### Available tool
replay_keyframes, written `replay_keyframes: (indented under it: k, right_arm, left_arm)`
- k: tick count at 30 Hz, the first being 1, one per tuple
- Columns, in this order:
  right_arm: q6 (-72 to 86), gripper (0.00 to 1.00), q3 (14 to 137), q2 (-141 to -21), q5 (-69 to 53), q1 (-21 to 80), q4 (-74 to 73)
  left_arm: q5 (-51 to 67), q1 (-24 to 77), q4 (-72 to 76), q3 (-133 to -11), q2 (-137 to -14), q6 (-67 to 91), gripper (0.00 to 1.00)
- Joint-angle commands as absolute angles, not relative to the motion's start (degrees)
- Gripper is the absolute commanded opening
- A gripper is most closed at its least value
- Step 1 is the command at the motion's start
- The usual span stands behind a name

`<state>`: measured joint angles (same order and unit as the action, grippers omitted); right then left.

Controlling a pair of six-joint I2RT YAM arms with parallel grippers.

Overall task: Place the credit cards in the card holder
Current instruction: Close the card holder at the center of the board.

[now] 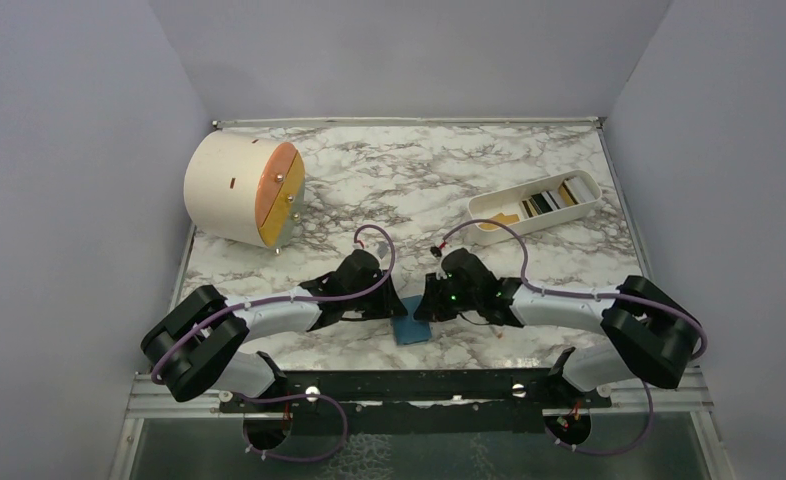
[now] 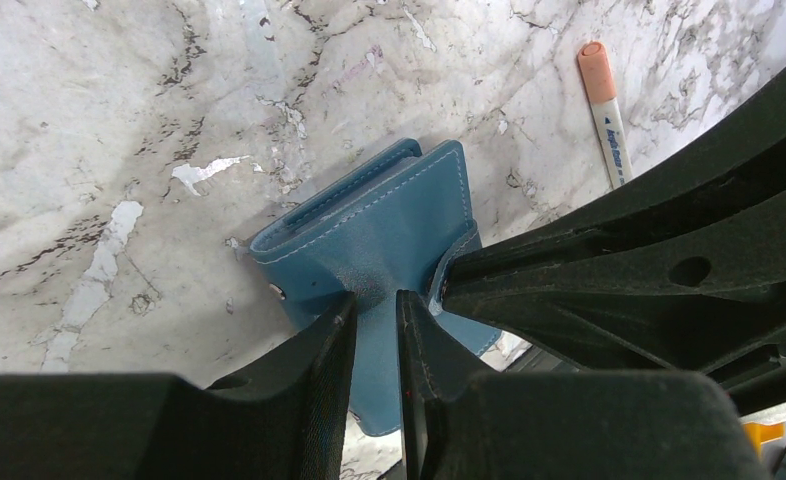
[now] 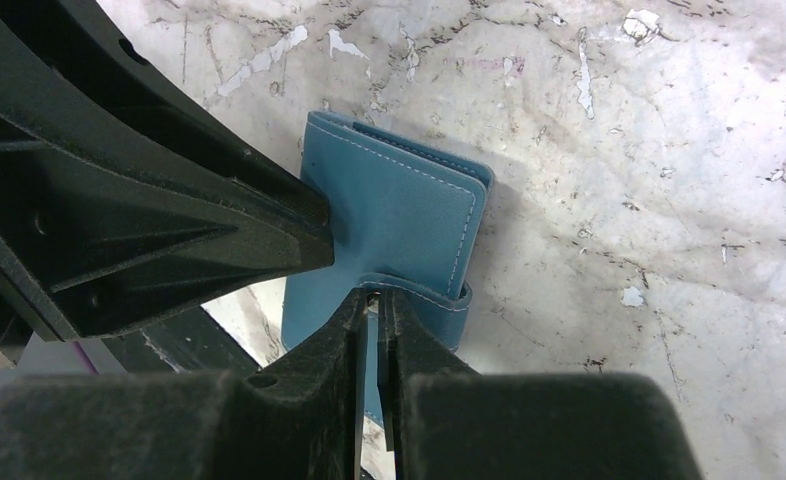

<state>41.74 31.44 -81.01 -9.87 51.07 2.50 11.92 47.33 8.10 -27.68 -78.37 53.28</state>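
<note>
While left fingers (image 2: 314,372) pinch the card holder (image 2: 379,220), right fingers (image 3: 421,345) grip its flap.

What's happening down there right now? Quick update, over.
Both shut on card holder: left gripper, right gripper. Far right: credit cards in tray. Pen nearby, clear of it.

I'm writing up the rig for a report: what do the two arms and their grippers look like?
The left arm and right arm match: white tubular links between chunky black joint housings, a thin purple cable looping along each. The left gripper and right gripper are matt black, each with two wedge-shaped fingers tapering to narrow tips.
</note>
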Motion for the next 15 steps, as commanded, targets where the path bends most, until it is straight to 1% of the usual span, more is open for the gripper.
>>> replay_keyframes:
  k: [1, 6, 15]
  right_arm:
    - [39.9, 0.09, 32.1, -84.6, -6.4, 53.0, -2.8]
    - [39.6, 0.08, 33.2, -86.1, -4.9, 53.5, -5.1]
    - [37.7, 0.08, 37.3, -90.8, -0.2, 54.5, -13.5]
  left_arm:
    - [10.5, 47.9, 6.0, -26.1, -79.2, 53.3, 0.24]
    - [10.4, 48.0, 6.1, -26.0, -79.2, 53.3, 0.24]
    - [10.4, 48.0, 6.6, -25.3, -79.6, 53.6, 0.24]
